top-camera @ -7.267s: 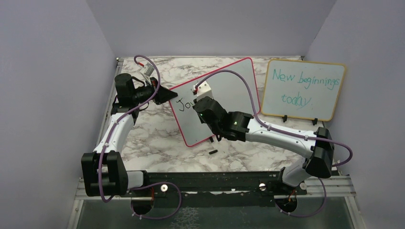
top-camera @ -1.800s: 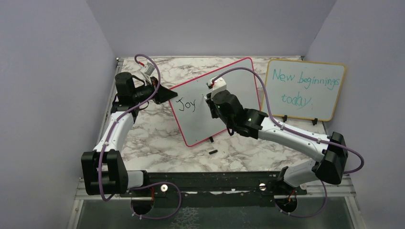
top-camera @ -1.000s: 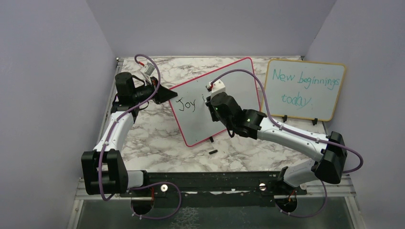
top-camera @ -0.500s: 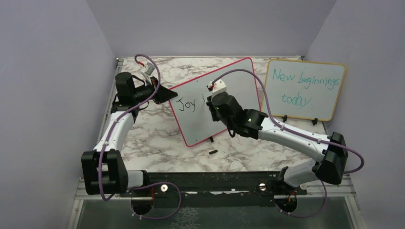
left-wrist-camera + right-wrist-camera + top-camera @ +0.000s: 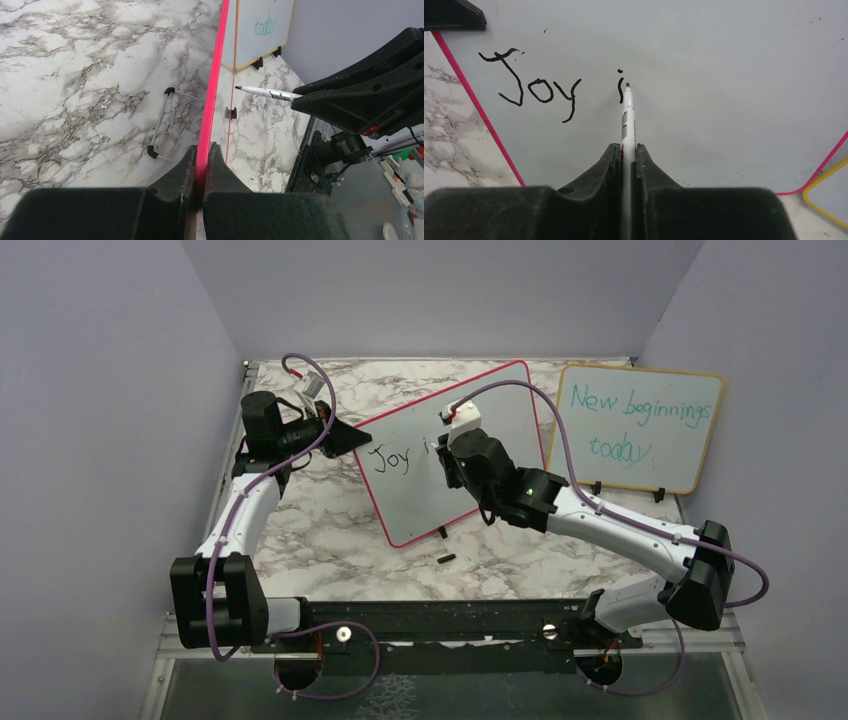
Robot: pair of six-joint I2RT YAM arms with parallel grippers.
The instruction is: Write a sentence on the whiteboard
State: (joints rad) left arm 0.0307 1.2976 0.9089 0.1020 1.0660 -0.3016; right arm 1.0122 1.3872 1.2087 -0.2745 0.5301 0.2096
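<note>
The whiteboard (image 5: pixel 490 410) with its red-pink frame stands tilted mid-table. My left gripper (image 5: pixel 352 437) is shut on its left edge; in the left wrist view the pink frame (image 5: pixel 214 90) sits pinched between the jaws of the left gripper (image 5: pixel 202 150). My right gripper (image 5: pixel 626 148) is shut on a white marker (image 5: pixel 627 117), whose black tip hovers close to the board just right of the letter "i" (image 5: pixel 620 90). The sentence (image 5: pixel 531 85) reads "Joy i" in black. From above, the right gripper (image 5: pixel 447 452) covers the board's middle.
A yellow-framed board (image 5: pixel 640 425) with teal writing stands at the right, close to the whiteboard's right edge. A small black piece (image 5: pixel 446 558) lies on the marble table (image 5: pixel 320 540) below the board. Purple walls close in on the left, back and right.
Since the earliest frame the writing grew from "Jo" to "Joy i". Over the last second the right gripper shifted slightly right and up along the board. The left arm stayed still.
</note>
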